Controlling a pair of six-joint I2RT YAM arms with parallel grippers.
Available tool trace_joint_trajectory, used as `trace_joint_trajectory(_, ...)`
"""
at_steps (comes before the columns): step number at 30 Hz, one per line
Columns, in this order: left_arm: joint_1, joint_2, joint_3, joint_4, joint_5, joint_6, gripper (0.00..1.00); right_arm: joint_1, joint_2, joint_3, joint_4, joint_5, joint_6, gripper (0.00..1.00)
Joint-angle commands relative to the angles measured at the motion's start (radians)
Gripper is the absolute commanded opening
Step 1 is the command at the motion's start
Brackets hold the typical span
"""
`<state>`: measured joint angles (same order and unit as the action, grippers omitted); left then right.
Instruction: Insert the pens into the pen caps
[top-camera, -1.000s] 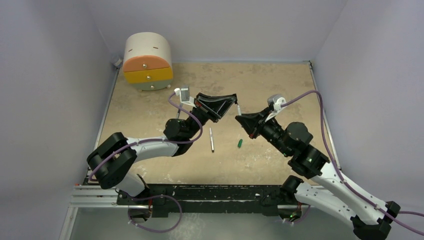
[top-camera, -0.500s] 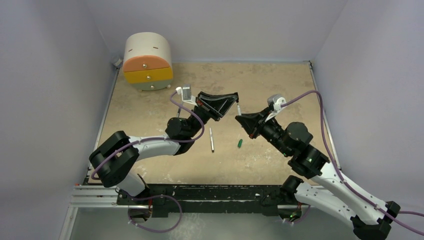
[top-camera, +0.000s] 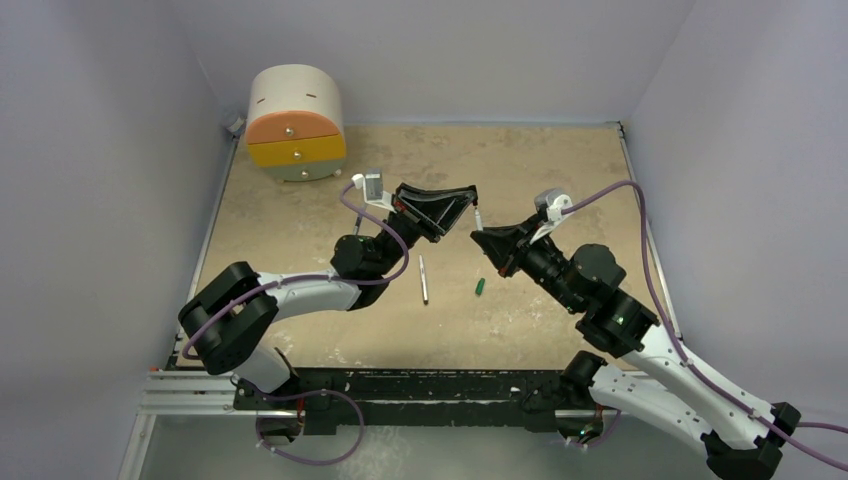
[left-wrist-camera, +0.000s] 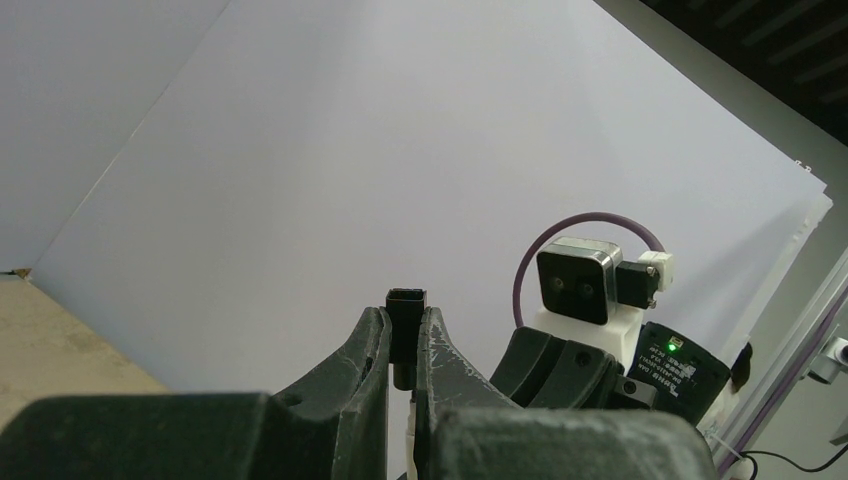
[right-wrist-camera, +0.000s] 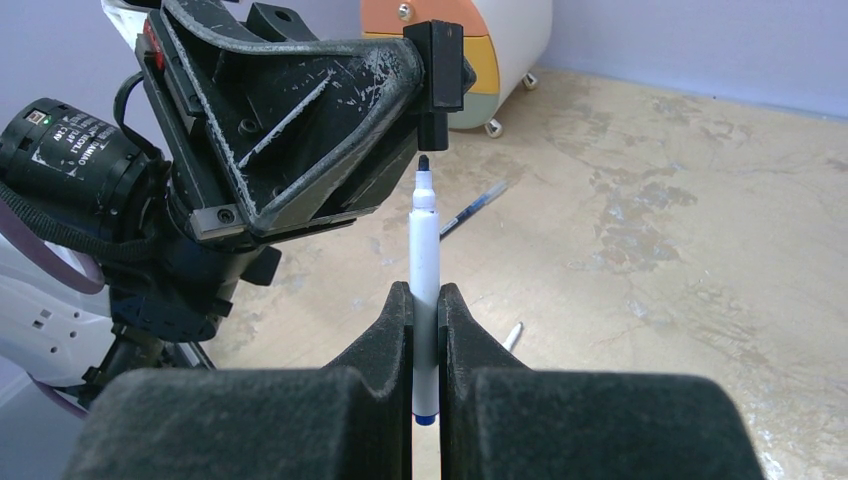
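Observation:
My left gripper (top-camera: 468, 203) is shut on the black pen cap (left-wrist-camera: 405, 325), which sticks out past its fingertips (left-wrist-camera: 372, 325). My right gripper (top-camera: 481, 237) is shut on a white pen (right-wrist-camera: 424, 240) with a blue end, held upright in the right wrist view. The pen's dark tip points at the black cap (right-wrist-camera: 437, 80) and sits just short of its opening. A second pen (top-camera: 423, 279) and the green cap (top-camera: 480, 286) lie on the table between the arms. The pale cap is not clearly seen.
A round drawer unit (top-camera: 295, 122) with orange and yellow fronts stands at the table's back left. In the right wrist view a pen (right-wrist-camera: 475, 208) and a small white piece (right-wrist-camera: 512, 336) lie on the tan table (right-wrist-camera: 680, 200). Walls close the table's sides.
The left arm's elbow shifted slightly. Both grippers keep their hold, and the pen tip stays at the cap.

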<state>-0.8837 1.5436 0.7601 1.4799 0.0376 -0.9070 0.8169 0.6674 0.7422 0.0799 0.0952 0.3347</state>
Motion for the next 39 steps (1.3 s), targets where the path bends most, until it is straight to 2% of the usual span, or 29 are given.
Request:
trace_joint_trajectory(1,0.002,-0.027,0.005,0.074,0.004,-0.01,0.0,-0.003,0.0,0.042,0.029,0.023,-0.017,0.0)
trace_joint_trajectory(28,0.002,-0.005,-0.011,0.078,0.012,-0.048,0.0,-0.002,0.001,0.068,0.037,0.026,-0.03,0.0)
trace_joint_trajectory(39,0.002,0.005,0.019,0.047,0.061,-0.068,0.0,-0.003,0.005,0.063,0.05,0.043,-0.032,0.0)
